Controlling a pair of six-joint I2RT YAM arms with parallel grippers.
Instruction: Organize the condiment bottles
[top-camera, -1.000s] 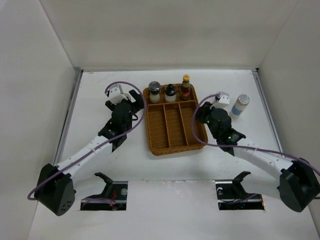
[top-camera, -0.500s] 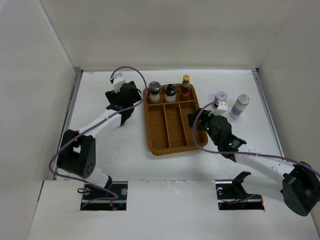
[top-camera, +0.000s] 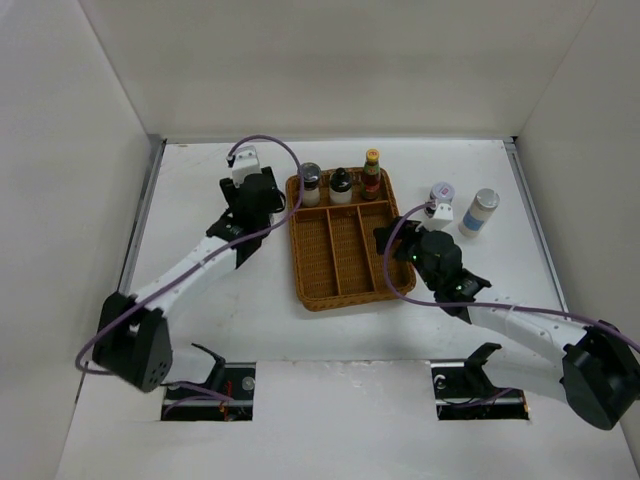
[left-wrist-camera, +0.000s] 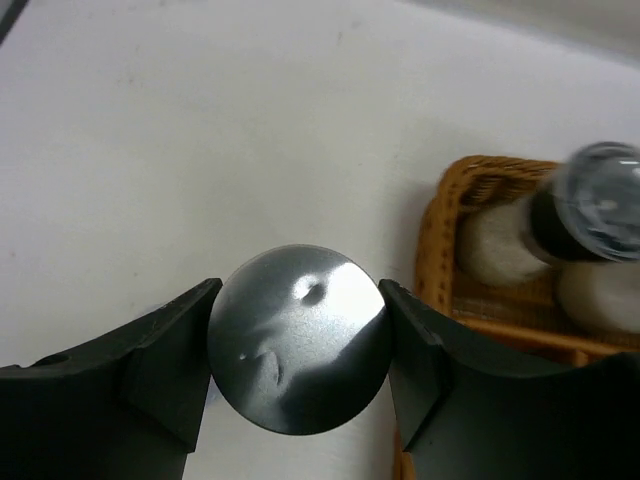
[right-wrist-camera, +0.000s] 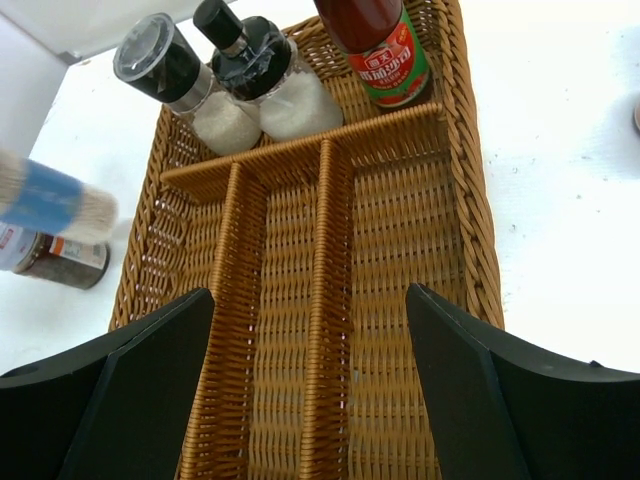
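left claw (left-wrist-camera: 298, 345): clamped on the grey-lidded spice jar (left-wrist-camera: 300, 320), one pad on each side of the round lid.
right claw (right-wrist-camera: 310, 340): spread wide, holding nothing, poised over the long slots of the wicker tray (right-wrist-camera: 465, 170).
jar's place: between the left claw's pads, over bare worktop (left-wrist-camera: 200, 120), tray corner just to the claw's right; lifted, not resting.
jar's axis: long axis running down from the claw, lid uppermost; upright or tilted, cannot tell.
handling: likely light and stiff; smooth rounded lid looks slippery, apt to spin between flat pads; body possibly glass, so worth a gentle set-down.
best hold: across the lid's widest part, or lower on the neck for less tilt.
ahead of the right claw: dark-lidded grinder (right-wrist-camera: 175, 80), black-capped bottle (right-wrist-camera: 250, 60) and red sauce bottle (right-wrist-camera: 385, 50), all upright in the tray's far cross slot.
beyond the right claw's right side: two loose jars (top-camera: 440, 193) standing near each other on the worktop.
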